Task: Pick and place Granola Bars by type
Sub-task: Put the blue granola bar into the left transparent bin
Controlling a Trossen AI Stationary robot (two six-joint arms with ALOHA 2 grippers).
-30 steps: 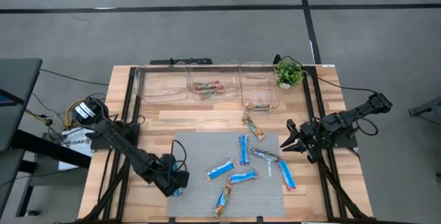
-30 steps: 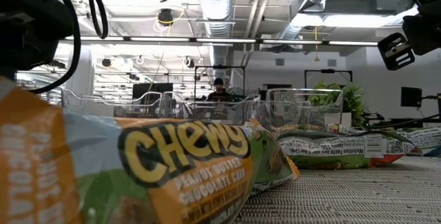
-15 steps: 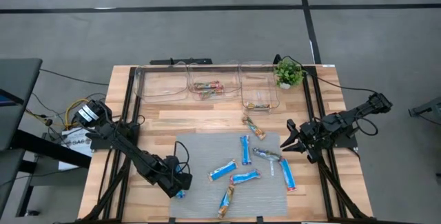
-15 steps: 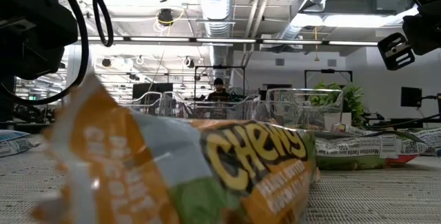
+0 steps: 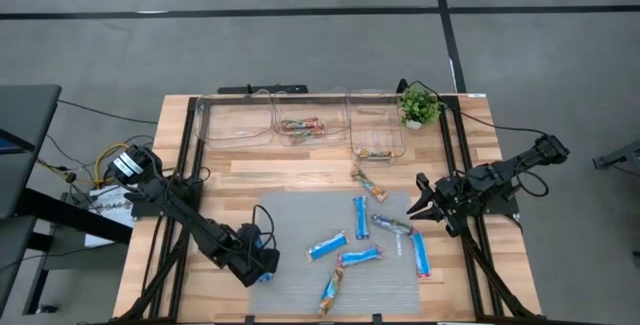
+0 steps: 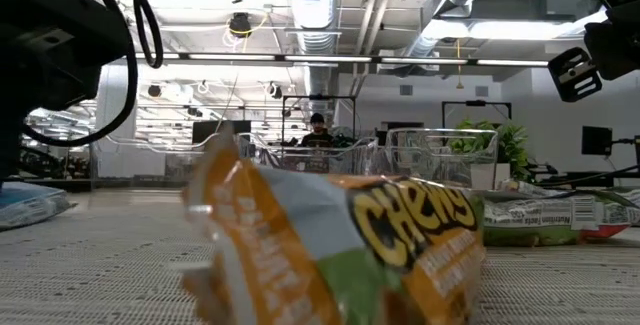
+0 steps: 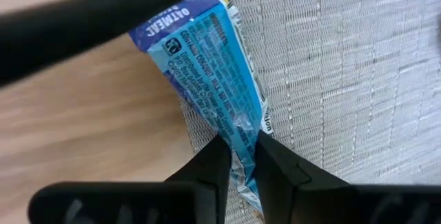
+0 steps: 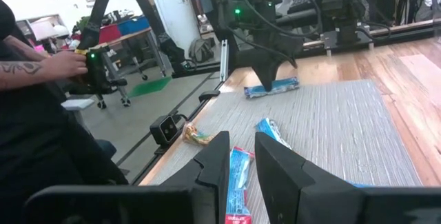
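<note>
Left claw pinching blue bar, arm low

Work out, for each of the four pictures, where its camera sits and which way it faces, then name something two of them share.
High view: above the table, looking straight down; both arms show, the left gripper pinching a blue bar at the mat's edge.
Low view: at mat level, looking across past an orange bar; the right gripper hangs above.
Left wrist view: aimed down past its own fingers, shut on the blue bar.
Right wrist view: looking across the mat past its own open fingers.
Shared: the right wrist view also shows the left gripper with that blue bar.
</note>
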